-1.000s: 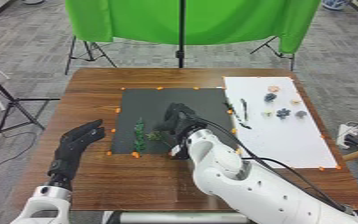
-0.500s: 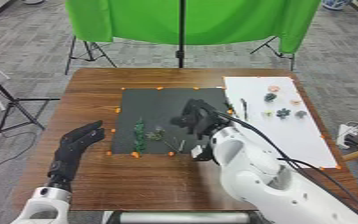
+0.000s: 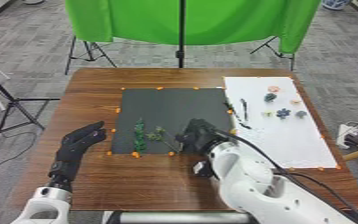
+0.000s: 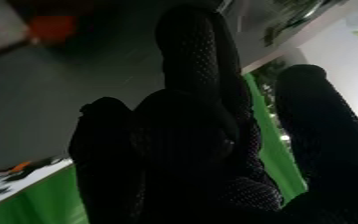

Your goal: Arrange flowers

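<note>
Judging this sprig [image 3: 159,135] light, bendy, fragile-leaved | our right hand [image 3: 194,135] nearly closed, seemingly empty | we should pinch its bare stem [image 3: 170,146]

The mat [image 3: 158,110] lies on the table [image 3: 95,100]. On its near left part rests one sprig [image 3: 139,135], with a second sprig [image 3: 159,135] just to the right of it. Directly right of the mat lies the sheet [image 3: 282,140]. On the sheet, close to the mat's right edge, is a long stem [image 3: 244,112]. Farther right from the mat, level with its far half, the flower heads [image 3: 283,113] are grouped on the sheet. Tape pieces [image 3: 135,155] sit along the mat's edges. Behind the mat, past the table, hangs a cloth [image 3: 131,20].
</note>
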Robot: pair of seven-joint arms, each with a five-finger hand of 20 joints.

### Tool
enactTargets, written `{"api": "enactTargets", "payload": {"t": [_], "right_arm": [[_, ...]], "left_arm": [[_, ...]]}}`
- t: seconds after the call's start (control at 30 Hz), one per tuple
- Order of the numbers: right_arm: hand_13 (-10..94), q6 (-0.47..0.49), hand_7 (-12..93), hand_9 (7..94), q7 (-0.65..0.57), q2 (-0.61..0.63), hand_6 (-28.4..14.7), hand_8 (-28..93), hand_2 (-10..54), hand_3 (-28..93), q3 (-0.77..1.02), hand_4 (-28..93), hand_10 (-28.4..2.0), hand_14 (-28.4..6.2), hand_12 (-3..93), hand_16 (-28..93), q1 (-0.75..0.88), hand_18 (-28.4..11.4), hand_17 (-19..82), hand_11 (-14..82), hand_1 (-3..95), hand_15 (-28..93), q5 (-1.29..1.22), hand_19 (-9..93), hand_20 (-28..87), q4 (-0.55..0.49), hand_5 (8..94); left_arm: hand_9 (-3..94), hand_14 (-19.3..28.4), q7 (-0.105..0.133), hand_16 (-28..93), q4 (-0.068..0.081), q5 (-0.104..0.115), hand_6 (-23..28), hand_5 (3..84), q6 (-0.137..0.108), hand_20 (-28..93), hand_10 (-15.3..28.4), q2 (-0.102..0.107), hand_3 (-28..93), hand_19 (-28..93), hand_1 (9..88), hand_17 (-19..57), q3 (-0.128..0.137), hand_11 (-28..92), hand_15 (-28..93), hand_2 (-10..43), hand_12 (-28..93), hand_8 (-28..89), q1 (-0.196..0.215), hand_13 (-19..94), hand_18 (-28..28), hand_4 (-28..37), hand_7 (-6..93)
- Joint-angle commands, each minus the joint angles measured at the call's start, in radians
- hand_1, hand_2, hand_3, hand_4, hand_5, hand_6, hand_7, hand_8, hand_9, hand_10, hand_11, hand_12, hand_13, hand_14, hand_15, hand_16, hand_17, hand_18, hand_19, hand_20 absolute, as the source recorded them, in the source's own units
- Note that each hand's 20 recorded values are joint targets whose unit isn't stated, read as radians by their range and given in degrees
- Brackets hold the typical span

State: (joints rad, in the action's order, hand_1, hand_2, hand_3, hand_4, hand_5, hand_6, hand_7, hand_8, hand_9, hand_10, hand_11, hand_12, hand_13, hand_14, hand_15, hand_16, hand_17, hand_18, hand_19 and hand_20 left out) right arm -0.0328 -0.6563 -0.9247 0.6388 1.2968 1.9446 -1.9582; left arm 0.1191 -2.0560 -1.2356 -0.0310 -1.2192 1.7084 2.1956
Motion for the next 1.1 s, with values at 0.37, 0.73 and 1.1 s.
{"api": "enactTargets", "payload": {"t": [0.37, 0.73, 1.1], "right_arm": [[94, 0.002, 17, 89.6, 0.011, 0.038, -5.4, -6, 6.6, 64, 0.118, -9, -15.2, -4.4, 26.8, 26, 0.051, -6.7, 73, 37.2, 27.0, 58, -0.014, 93, 42, -0.092, 79.0], [94, 0.006, 14, 86.5, -0.059, 0.161, -4.9, -6, -8.9, 64, 0.237, -11, -14.4, -4.7, 28.3, 33, -0.062, -10.1, 69, 42.2, 30.5, 57, 0.094, 93, 56, 0.075, 71.7], [92, 0.086, 10, 84.8, -0.089, 0.173, -7.0, -6, -9.5, 61, 0.205, -13, -14.9, -4.8, 28.6, 34, -0.11, -10.3, 68, 44.3, 26.9, 60, 0.068, 93, 58, 0.207, 65.2]], "left_arm": [[42.9, 19.5, -0.012, -3, 0.001, -0.007, 7.2, 46.0, 0.011, 19, 15.2, -0.012, 61, 18, 32.9, 4.7, 0.001, 20, 28, -2.8, 12, -5, 0.015, 33, 14.1, -16.9, 8.4], [42.9, 19.5, -0.013, -3, -0.001, -0.009, 7.3, 46.0, 0.01, 19, 15.2, -0.01, 61, 18, 32.9, 4.7, 0.001, 20, 28, -2.8, 12, -5, 0.015, 33, 14.0, -16.9, 8.4], [42.9, 19.6, -0.013, -3, -0.006, -0.01, 7.4, 46.1, 0.009, 19, 15.2, -0.015, 61, 19, 32.8, 4.8, 0.008, 20, 28, -2.9, 12, -5, 0.025, 33, 14.1, -17.0, 8.1]]}}
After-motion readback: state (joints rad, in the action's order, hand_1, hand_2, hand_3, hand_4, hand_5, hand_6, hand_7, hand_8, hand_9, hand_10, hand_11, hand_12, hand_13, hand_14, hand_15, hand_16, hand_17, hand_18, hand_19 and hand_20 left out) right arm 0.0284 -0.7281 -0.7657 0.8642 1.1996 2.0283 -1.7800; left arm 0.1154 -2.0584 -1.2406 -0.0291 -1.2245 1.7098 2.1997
